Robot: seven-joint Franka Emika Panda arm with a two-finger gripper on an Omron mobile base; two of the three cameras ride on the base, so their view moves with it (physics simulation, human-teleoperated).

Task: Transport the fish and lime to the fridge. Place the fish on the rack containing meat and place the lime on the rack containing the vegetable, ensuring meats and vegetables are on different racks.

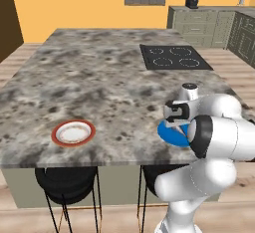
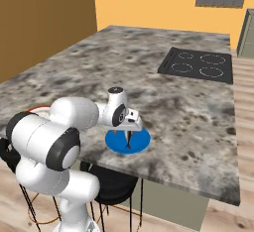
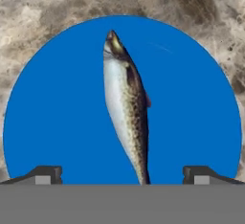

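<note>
The gripper (image 3: 122,182) hangs straight above the fish (image 3: 125,108), fingers (image 3: 45,174) spread as wide as they go and holding nothing. In the hand view the fish lies on a round blue plate (image 3: 52,122), its long axis running from the head near 12 o'clock down to the tail at 6 o'clock, where the tail passes between the two fingertips. The fingers stand at roughly 7 and 5 o'clock of the plate, so the jaw line crosses the body's axis squarely, which looks right for a pinch across the narrow width near the tail; a grasp nearer the thicker middle would mean moving toward 12 o'clock.

From the right base view the plate (image 2: 114,142) sits close to the near edge of the marbled island counter (image 2: 163,102), with the gripper (image 2: 129,137) directly over the fish (image 2: 128,142). In the left base view a red-rimmed plate (image 1: 73,132) rests well apart at about 9 o'clock from the blue plate (image 1: 169,132), and the cooktop (image 1: 174,57) lies far off toward 12 o'clock. Room around the fish appears open on every side, so a straight descent seems unobstructed.
</note>
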